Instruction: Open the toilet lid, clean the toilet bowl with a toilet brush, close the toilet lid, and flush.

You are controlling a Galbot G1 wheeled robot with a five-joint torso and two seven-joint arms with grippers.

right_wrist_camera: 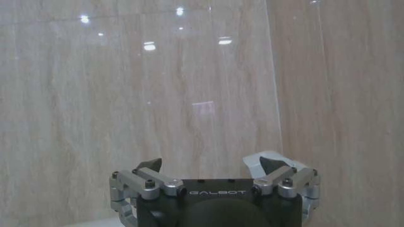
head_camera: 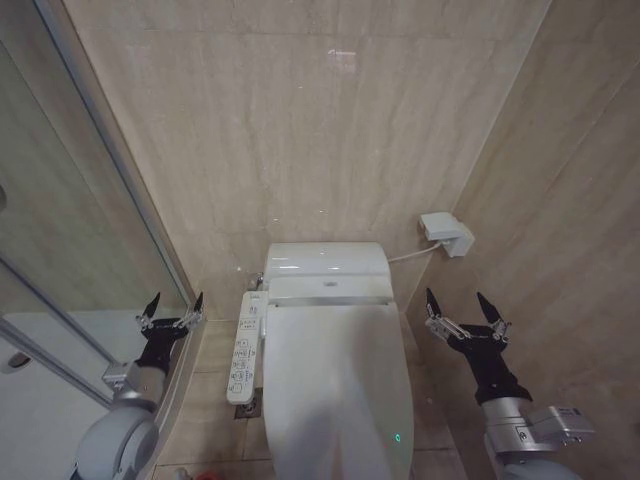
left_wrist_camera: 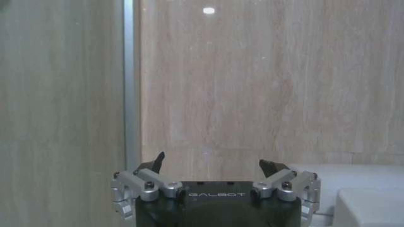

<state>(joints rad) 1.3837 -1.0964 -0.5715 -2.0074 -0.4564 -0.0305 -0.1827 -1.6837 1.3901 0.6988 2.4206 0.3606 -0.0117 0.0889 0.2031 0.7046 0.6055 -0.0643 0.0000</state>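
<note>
Overhead, the closed toilet lid [head_camera: 335, 385] lies between both arms, its long axis running toward the robot; the right gripper [head_camera: 466, 308] looks nearer than the left gripper [head_camera: 172, 308]. Both hang spread and empty. Left wrist: fingers apart, facing wall. Right wrist: the same. Glossy white lid.

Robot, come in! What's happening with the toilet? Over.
Left gripper open, empty. Right gripper open, empty. Toilet lid shut, untouched between them.

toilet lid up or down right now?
Down. The glossy white oval plastic toilet lid lies flat, covering the bowl. Left gripper and right gripper sit beside it, open and empty.
</note>
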